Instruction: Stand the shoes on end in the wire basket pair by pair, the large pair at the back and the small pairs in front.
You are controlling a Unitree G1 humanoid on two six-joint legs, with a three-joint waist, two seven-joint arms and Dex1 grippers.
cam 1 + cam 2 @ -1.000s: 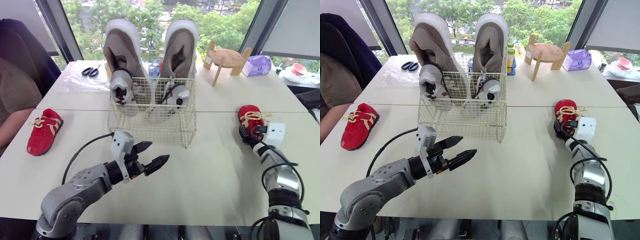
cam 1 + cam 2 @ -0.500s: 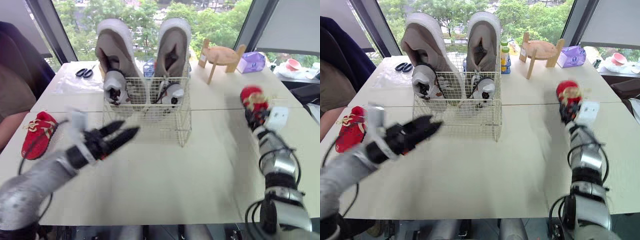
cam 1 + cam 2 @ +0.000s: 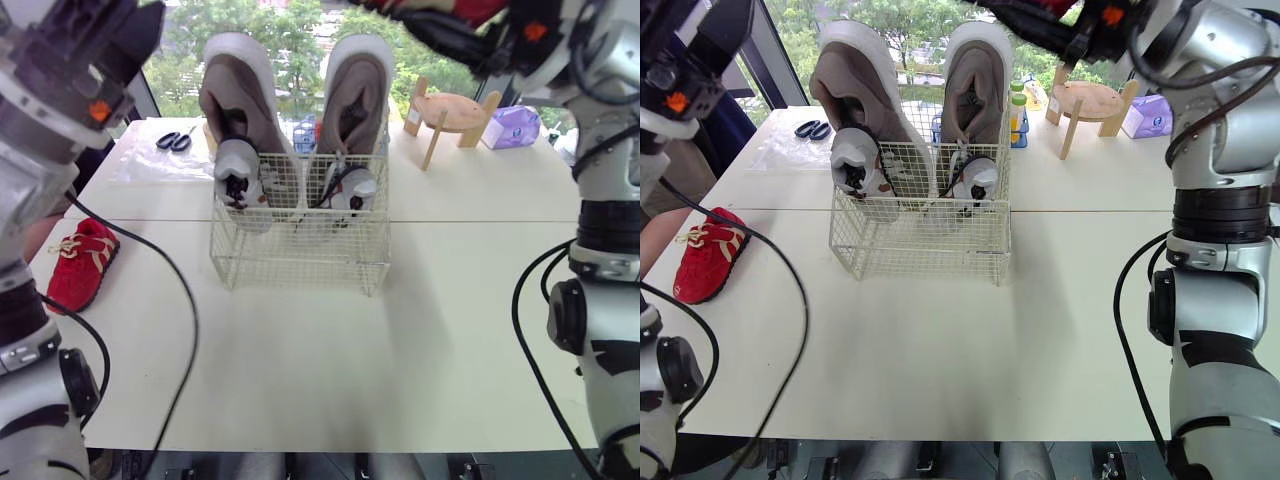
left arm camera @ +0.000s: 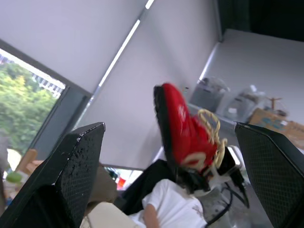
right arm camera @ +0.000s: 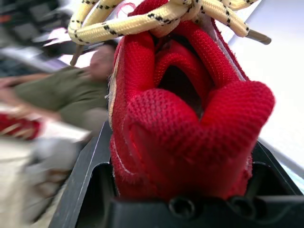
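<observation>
Red shoe clamped at heel in right pincer, held high above counter; mate lies left of wire basket. Left pincer up, fingers apart, empty. Risk: descent clips lg pair, toppling it; shoe slips.

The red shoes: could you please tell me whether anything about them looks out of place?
Yes. One red shoe lies flat on the table's left side, apart from the wire basket, while the held red shoe is clamped in the right gripper, high off the table. That pair is split; nothing looks spilled or damaged.
</observation>
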